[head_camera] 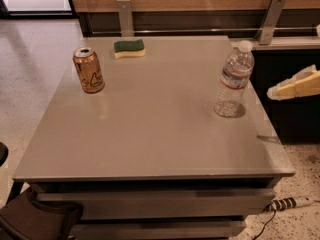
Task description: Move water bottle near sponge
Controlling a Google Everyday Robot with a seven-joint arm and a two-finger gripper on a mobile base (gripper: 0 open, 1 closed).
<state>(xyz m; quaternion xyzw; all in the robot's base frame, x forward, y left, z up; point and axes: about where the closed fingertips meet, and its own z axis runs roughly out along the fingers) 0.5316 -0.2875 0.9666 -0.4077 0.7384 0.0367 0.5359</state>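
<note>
The water bottle (234,80) stands upright near the right edge of the grey table (160,134). It is clear and ribbed, with a white cap and a red-and-white label. The sponge (129,48), green on top and pale yellow below, lies at the table's far edge, left of centre and far from the bottle. My gripper (295,61) is at the right edge of the view, off the table and to the right of the bottle, not touching it. One pale yellow finger (296,86) points left toward the bottle, and only the tip of the other shows at the upper right. The gripper is open and empty.
An orange-gold drink can (89,70) stands upright at the far left of the table, in front and to the left of the sponge. A wooden wall with metal brackets (125,17) runs behind the table. A power strip (290,202) lies on the floor at the lower right.
</note>
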